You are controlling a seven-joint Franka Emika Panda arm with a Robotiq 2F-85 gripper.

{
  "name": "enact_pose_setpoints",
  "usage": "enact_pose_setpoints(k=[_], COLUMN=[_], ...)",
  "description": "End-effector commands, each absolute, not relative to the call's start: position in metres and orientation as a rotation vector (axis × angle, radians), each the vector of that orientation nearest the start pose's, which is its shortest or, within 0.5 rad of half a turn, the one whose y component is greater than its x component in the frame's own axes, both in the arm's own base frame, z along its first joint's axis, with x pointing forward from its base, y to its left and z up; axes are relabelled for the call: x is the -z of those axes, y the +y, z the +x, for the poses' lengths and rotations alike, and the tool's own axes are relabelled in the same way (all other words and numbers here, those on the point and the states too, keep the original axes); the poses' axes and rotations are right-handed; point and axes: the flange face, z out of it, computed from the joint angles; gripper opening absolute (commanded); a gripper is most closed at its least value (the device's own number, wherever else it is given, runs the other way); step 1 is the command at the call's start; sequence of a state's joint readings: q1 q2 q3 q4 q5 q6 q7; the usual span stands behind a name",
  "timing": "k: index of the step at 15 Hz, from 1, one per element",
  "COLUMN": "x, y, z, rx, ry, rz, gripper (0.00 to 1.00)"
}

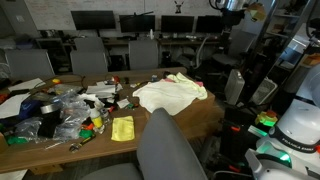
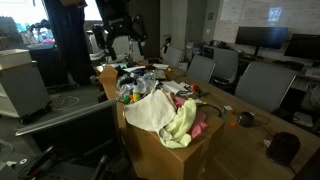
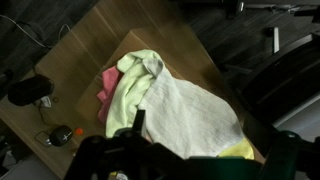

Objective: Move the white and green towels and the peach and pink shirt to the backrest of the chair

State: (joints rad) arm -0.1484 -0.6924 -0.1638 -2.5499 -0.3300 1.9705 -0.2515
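Note:
A pile of cloth lies at the end of the wooden table point(image 1: 200, 118). A white towel point(image 3: 190, 110) is on top, a pale green towel point(image 3: 125, 90) lies beside it, and a pink shirt point(image 3: 104, 85) peeks out underneath. The pile also shows in both exterior views point(image 1: 170, 95) point(image 2: 165, 115). A grey chair backrest point(image 1: 170, 145) stands at the table's near edge. My gripper point(image 2: 125, 42) hangs high above the table end and is open and empty. In the wrist view only its dark body shows along the bottom.
Clutter of bags, bottles and a yellow cloth point(image 1: 122, 128) covers the other half of the table. Several office chairs point(image 2: 262, 82) line the far side. A dark round object point(image 2: 283, 147) and an orange item point(image 3: 62, 133) lie on the table.

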Motion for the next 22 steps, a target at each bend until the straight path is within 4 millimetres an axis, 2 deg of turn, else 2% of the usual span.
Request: enact_pose_setpoints(k=[1,3,5,9,12,15,22], x=[-0.486,-0.467,-0.439,-0.372,-0.323,-0.286,-0.230], y=[-0.161,-0.178,-0.201,-0.252,-0.283,-0.304,-0.334], z=[0.397,0.423,0.445,0.475,0.483,0.490,0.489], rx=[0.097,0.065,-0.018,-0.231,-0.356,-0.417,-0.510], ry=[-0.017,0.044,0.119,0.303,0.401,0.456,0.573], rz=[-3.367,-3.362,-3.340,-3.263,-3.143,-3.031,-2.815], gripper=[1.00,1.00,1.00,1.00,1.00,1.00,1.00])
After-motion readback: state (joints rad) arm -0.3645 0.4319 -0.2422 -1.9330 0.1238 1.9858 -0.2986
